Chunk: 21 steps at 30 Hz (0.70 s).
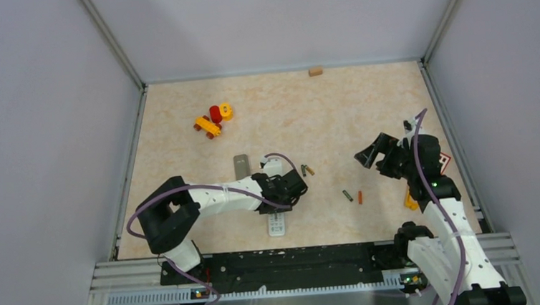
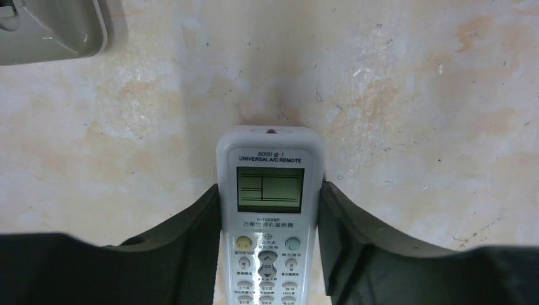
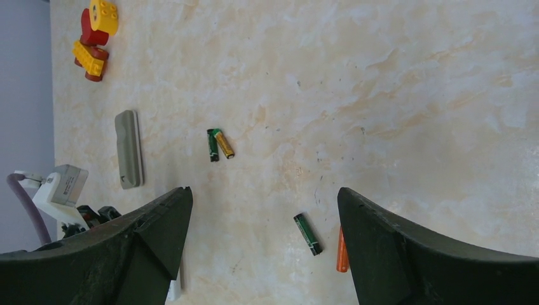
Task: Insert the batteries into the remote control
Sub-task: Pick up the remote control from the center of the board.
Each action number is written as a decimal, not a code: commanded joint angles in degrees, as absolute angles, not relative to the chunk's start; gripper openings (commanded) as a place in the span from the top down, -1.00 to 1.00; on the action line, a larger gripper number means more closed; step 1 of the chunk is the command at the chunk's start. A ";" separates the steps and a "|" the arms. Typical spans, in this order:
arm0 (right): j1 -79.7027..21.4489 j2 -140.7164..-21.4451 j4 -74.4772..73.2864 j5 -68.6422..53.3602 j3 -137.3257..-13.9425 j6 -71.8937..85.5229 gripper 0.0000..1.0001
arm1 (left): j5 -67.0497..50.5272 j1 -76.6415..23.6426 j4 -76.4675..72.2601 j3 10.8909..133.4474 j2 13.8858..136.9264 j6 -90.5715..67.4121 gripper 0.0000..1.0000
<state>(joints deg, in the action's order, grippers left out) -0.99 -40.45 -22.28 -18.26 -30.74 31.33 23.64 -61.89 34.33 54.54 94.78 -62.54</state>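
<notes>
Top view: we've got the remote (image 1: 277,225) under the left arm, with all four batteries (image 1: 347,195) loose on the desk (image 1: 365,117) to its right. Left wrist: the left fingers (image 2: 171,260) pinch the remote's sides. Right wrist: the right fingers (image 3: 127,254) are spread wide and hold nothing.

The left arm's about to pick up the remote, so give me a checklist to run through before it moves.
1. The left gripper closed against both sides of the remote: ok.
2. Battery side of the remote facing up: not ok, the buttons face up.
3. The battery cover off: cannot tell.
4. All four batteries loose and in view: ok.
5. The right gripper open and empty: ok.
6. Firmness of the left grip: cannot tell.
</notes>
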 commanded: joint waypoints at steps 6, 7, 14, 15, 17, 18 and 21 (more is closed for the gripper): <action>-1.13 -39.86 -17.33 -22.53 -30.24 31.66 -0.74 | 20.16 -55.98 24.91 58.76 87.00 -44.90 0.66; -1.10 -39.91 -16.37 -23.76 -30.11 32.13 -0.74 | 17.10 -53.12 22.92 59.28 86.05 -42.21 0.71; -1.52 -39.94 -3.17 -36.08 -27.21 38.86 -0.81 | -5.38 -41.82 13.71 66.81 84.17 -29.29 0.81; -1.82 -40.01 -0.91 -37.29 -26.71 40.19 -0.81 | -7.42 -40.78 13.59 68.34 84.46 -28.53 0.81; -3.11 -40.01 7.11 -39.21 -26.16 42.85 -0.87 | -11.97 -38.89 12.50 71.05 84.99 -28.90 0.81; -4.15 -40.00 10.47 -39.77 -25.71 43.96 -0.91 | -14.54 -38.02 11.40 72.17 85.21 -29.73 0.82; -7.24 -40.19 21.19 -38.78 -24.52 48.55 -0.97 | -23.03 -36.36 4.78 73.68 85.93 -33.45 0.96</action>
